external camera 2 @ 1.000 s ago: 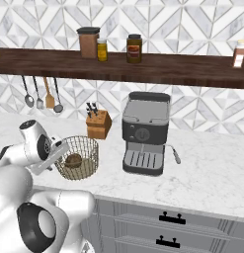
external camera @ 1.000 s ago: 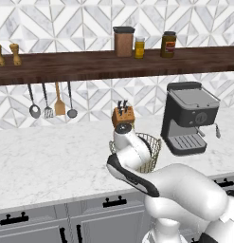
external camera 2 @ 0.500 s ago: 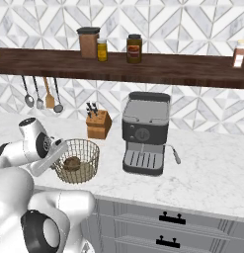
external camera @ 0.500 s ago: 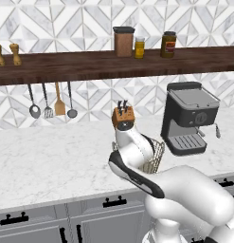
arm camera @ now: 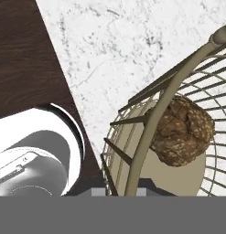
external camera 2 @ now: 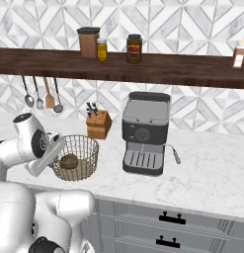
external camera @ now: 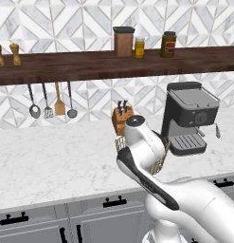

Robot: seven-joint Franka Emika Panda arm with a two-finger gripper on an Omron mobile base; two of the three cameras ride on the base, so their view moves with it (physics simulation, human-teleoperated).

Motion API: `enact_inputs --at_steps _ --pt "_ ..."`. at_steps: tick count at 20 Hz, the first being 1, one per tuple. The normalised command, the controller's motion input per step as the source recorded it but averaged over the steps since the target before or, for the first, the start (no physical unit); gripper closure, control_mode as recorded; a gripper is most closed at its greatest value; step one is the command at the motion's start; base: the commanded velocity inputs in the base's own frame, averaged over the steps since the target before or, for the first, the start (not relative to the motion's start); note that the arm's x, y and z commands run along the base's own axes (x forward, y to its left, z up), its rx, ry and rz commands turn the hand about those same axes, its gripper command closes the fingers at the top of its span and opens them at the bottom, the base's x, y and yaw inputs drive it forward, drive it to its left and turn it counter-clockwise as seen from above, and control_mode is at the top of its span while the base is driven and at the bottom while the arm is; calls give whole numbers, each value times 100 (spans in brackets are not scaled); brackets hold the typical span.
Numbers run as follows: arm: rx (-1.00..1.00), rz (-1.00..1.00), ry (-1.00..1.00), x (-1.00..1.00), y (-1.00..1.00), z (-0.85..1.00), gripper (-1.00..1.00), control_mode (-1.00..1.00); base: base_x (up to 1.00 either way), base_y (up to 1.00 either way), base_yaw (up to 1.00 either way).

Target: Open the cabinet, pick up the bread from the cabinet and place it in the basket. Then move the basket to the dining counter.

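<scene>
Bread point(external camera 2: 69, 161) already down on the solid bottom of the basket point(external camera 2: 86, 144), itself standing on the tabletop point(external camera 2: 207, 168) just left of the coffee machine point(external camera 2: 144, 132) and in front of the knife block point(external camera 2: 99, 125). Hand right at the basket's near rim, rim wire running straight down between the fingertips in the hand view; whether closed on it yet, cannot tell. Step in hand judged as taking the basket for the carry. Best to seat the rim deep between the pads before squeezing. Lift straight and level, clear of the coffee machine. No tilt, or the loose bread may roll against the open weave.
</scene>
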Motion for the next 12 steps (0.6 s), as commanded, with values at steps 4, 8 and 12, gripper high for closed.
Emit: enact_inputs --at_steps 4,8,12 --pt "0 18 -1 -95 0 91 100 -100 0 0 0" --pt "0 12 0 -45 0 88 100 -100 0 0 0" --pt "0 7 -3 -8 -1 64 100 -100 0 0 0"
